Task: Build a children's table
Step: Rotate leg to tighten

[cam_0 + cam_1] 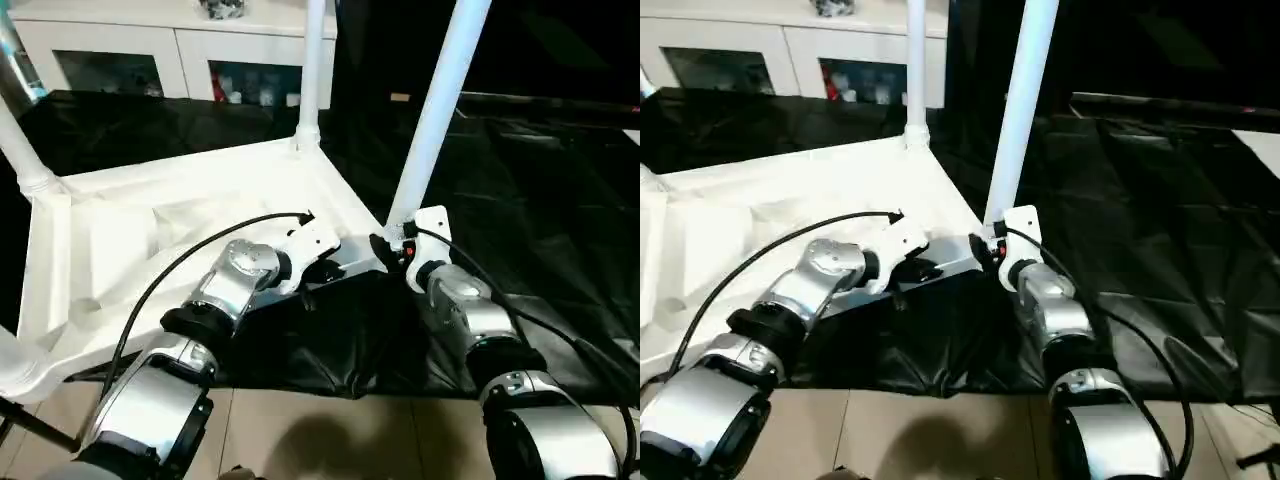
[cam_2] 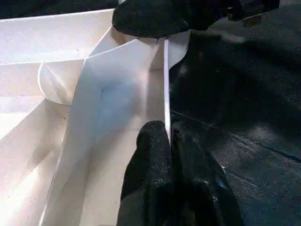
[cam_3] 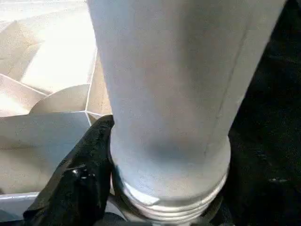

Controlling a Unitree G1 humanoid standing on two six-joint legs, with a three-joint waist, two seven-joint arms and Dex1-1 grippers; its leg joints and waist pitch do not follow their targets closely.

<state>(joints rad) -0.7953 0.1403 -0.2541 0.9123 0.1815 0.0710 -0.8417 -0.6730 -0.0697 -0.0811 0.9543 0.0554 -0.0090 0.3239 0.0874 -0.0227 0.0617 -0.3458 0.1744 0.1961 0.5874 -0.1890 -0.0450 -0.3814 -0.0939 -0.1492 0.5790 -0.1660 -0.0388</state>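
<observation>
While the left gripper (image 2: 167, 141) pinches the tabletop (image 1: 110, 240) rim to steady it, the right gripper (image 1: 395, 248) clasps the near-right leg (image 1: 440, 110) (probably seating it).

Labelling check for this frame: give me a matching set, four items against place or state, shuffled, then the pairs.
Column one:
1. left gripper
2. right gripper
3. far corner leg
4. cabinet

Column two:
A. stands upright in a socket of the upturned table top
B. behind the table, glass doors
C. jaws pinched on the thin side wall of the table top
D. at the threaded base of the near right leg, at its corner socket

Pairs: 1-C, 2-D, 3-A, 4-B
</observation>
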